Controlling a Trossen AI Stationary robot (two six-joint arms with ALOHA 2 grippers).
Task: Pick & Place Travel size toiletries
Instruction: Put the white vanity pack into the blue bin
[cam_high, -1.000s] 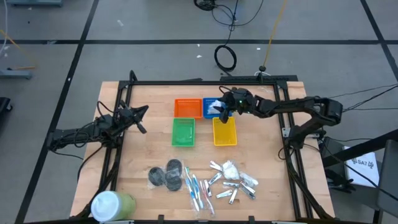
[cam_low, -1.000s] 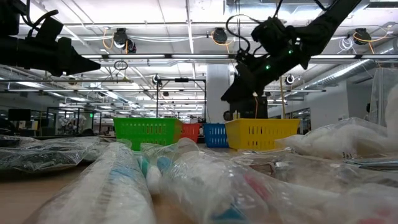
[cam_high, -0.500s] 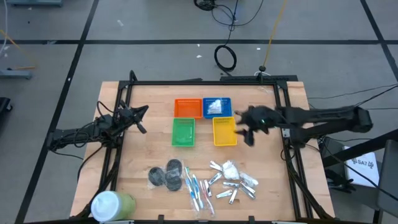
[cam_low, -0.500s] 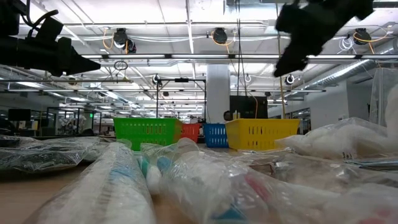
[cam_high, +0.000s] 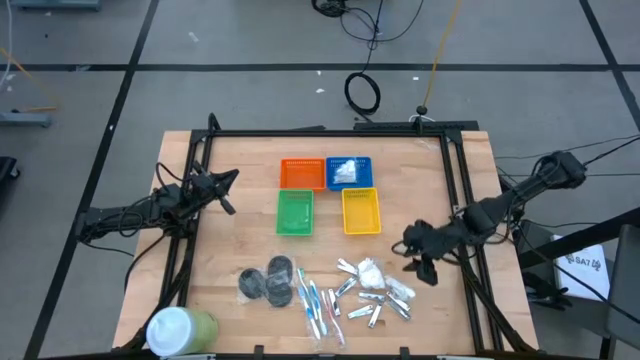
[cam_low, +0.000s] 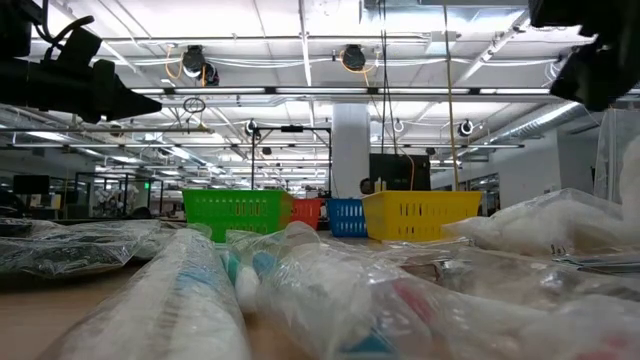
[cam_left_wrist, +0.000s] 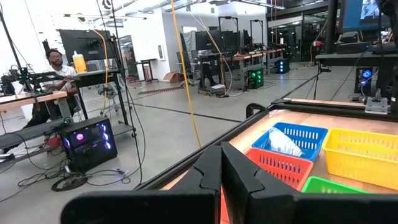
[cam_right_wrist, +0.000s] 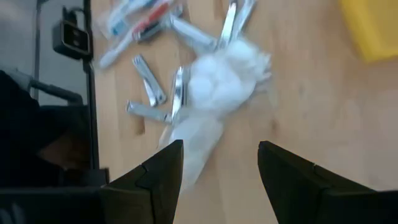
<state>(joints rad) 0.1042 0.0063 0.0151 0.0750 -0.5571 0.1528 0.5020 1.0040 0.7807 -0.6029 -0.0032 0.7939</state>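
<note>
Toiletries lie in a loose spread along the near edge of the table (cam_high: 230, 225): dark grey discs (cam_high: 268, 280) toward the left, slim toothbrushes (cam_high: 318, 305) beside them, then silver clippers (cam_high: 372, 305) scattered around a white puffy packet (cam_high: 372, 270). A white-and-green tub (cam_high: 180, 328) stands at the near left corner. Just right of the packet and clippers hangs the right gripper (cam_high: 418, 262), its fingers spread apart and holding nothing; its wrist view looks down on the packet (cam_right_wrist: 217, 78) with clippers (cam_right_wrist: 149, 90) touching its side. Farther back, in the middle of the table, sit a green basket (cam_high: 294, 212) and a yellow basket (cam_high: 361, 211), and behind them an orange basket (cam_high: 301, 173) and a blue basket (cam_high: 349, 172) that holds a white packet. The left gripper (cam_high: 227, 192) waits at the table's left edge, fingers pressed together on nothing.
</note>
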